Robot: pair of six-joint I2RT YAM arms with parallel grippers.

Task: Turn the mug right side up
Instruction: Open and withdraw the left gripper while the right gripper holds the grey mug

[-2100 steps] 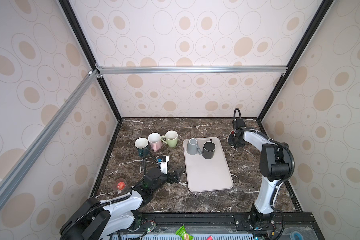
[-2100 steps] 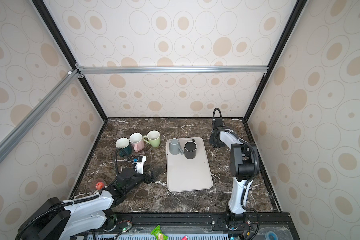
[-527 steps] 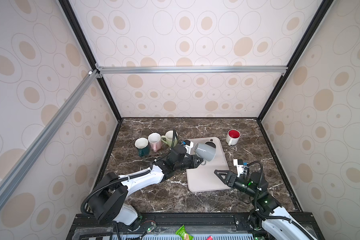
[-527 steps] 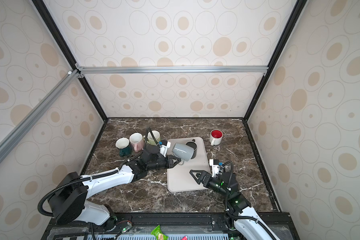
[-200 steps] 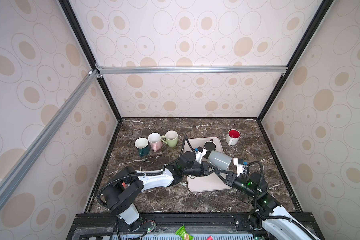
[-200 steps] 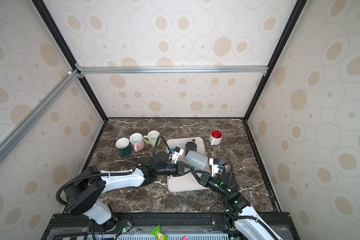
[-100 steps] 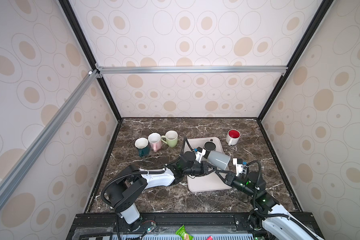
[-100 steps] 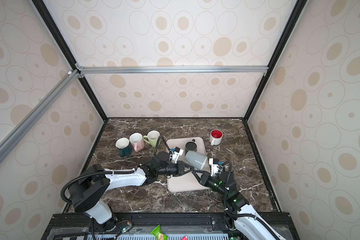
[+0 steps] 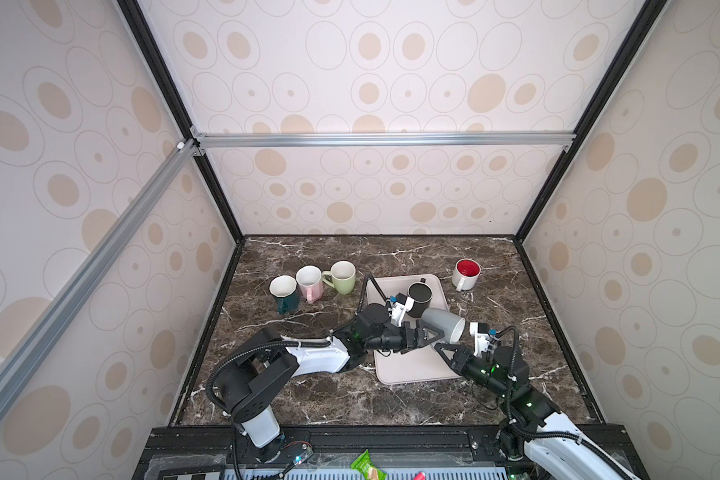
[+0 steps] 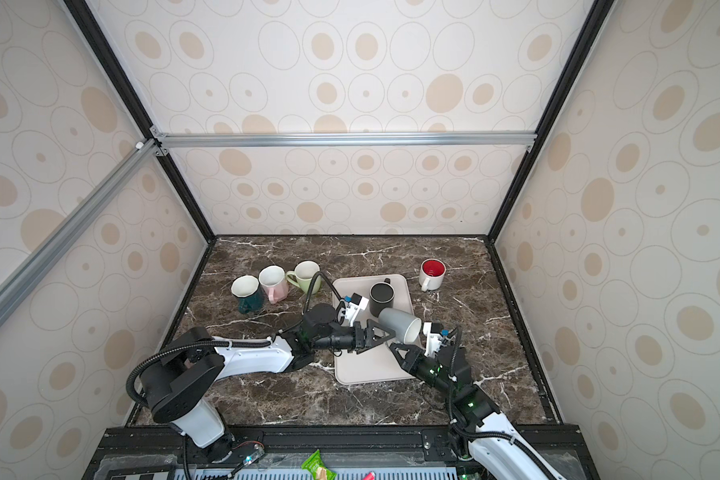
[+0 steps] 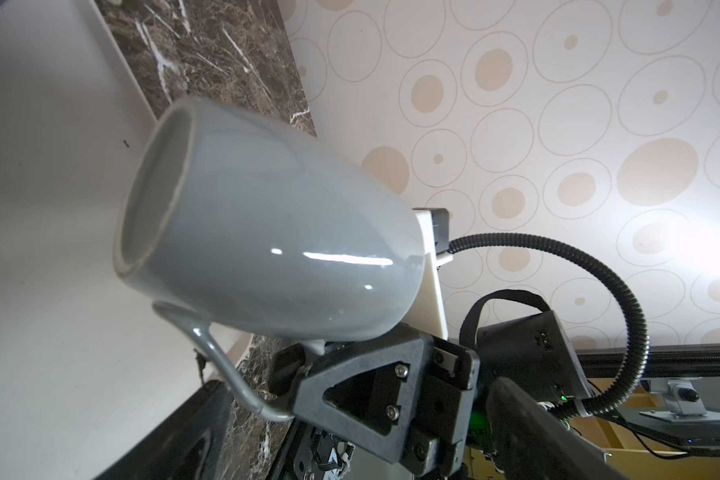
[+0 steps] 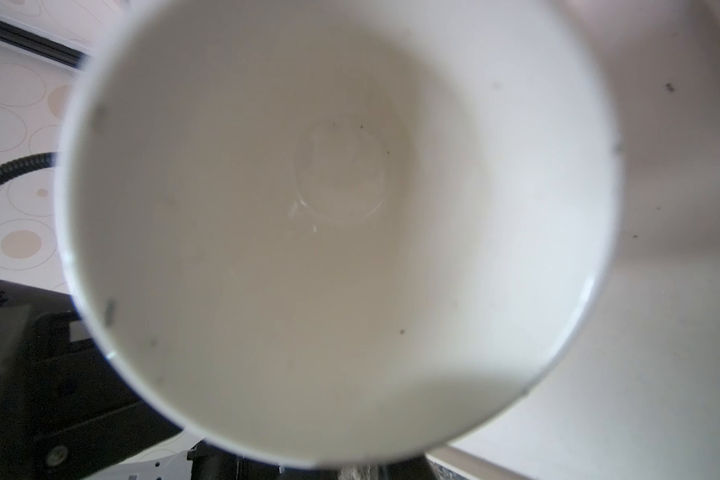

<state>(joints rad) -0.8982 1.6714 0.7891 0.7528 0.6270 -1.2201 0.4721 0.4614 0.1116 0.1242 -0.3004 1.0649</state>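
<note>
The grey mug [image 9: 441, 326] [image 10: 398, 323] hangs on its side above the beige tray [image 9: 408, 365] [image 10: 362, 370], its white mouth towards the right arm. My right gripper [image 9: 443, 351] [image 10: 395, 347] is shut on the mug's thin handle; the left wrist view shows this grip [image 11: 304, 365] under the mug [image 11: 267, 249]. My left gripper [image 9: 429, 336] [image 10: 381, 334] stands open just behind the mug's base, and I cannot tell whether it touches. Its dark fingers [image 11: 192, 432] are spread wide. The mug's inside [image 12: 337, 187] fills the right wrist view and hides those fingers.
A dark mug [image 9: 420, 296] stands upright on the tray's far end. A white mug with a red inside [image 9: 466, 274] stands to the tray's right. Teal [image 9: 283, 293], pink [image 9: 309, 283] and green [image 9: 343, 277] mugs stand in a row at the back left.
My left gripper has opened and let go of the grey mug. The right gripper has stayed shut on the handle, and the mug has hardly moved.
</note>
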